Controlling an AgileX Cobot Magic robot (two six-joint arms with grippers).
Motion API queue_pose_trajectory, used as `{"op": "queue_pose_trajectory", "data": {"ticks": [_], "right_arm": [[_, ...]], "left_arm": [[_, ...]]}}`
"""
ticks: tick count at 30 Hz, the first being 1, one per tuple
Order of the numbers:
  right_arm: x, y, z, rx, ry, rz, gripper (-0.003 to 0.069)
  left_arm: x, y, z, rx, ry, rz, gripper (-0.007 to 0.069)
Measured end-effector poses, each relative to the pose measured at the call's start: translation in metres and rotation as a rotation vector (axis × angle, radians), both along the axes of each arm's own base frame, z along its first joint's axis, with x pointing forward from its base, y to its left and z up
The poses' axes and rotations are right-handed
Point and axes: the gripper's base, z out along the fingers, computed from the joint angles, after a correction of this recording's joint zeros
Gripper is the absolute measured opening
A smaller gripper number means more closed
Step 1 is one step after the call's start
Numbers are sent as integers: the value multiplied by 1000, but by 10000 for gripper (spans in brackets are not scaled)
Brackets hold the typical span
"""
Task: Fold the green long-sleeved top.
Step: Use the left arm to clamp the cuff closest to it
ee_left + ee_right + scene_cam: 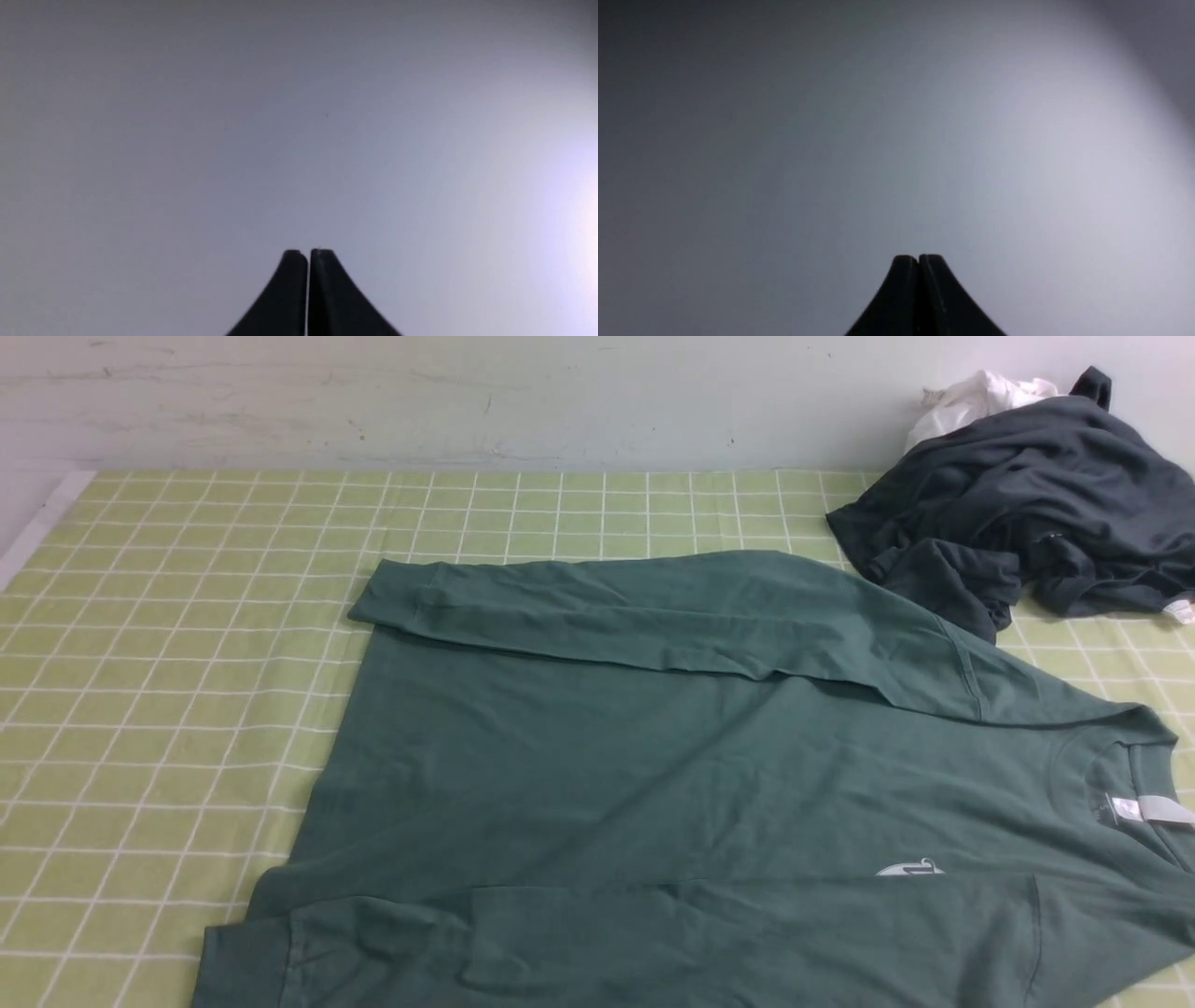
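Left gripper (308, 261) and right gripper (918, 266) are closed, empty. The top (653, 775) borders bare tablecloth (159, 663) at its left hem; a grey garment (1027, 504) lies by its far shoulder.

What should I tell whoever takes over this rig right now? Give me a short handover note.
Left gripper: shut, empty.
Right gripper: shut, empty.
Green top lies flat on the checked tablecloth, neck to the robot's right.
Done: far sleeve and near sleeve laid across the body.
To do: fold the body itself.
Dark grey garment and white cloth at far right: leave alone.
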Motion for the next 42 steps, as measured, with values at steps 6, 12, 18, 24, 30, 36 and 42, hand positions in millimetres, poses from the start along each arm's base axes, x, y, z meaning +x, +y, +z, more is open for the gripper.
{"op": "queue_pose_trajectory", "data": {"ticks": [6, 12, 18, 24, 30, 36, 42], "right_arm": [[52, -10, 41, -60, 489, -109, -10], [109, -9, -10, 6, 1035, -69, -10], [136, 36, -64, -389, 1569, 176, -10], [156, 76, -78, -581, 1643, 449, -10], [161, 90, -75, -591, 1596, 590, -10], [161, 93, -74, -608, 1578, 625, -10], [160, 94, -74, -594, 1577, 634, -10]], "left_arm": [[47, 10, 43, -38, 395, 99, -3], [107, 22, -15, -256, 1045, 182, -3], [136, -10, -69, -57, 1595, 28, -2], [173, -30, -116, -16, 1902, -99, 160], [210, -16, -164, -82, 2065, -29, 442], [225, 0, -202, -141, 2187, 25, 507], [232, 0, -213, -142, 2185, 33, 465]]}}
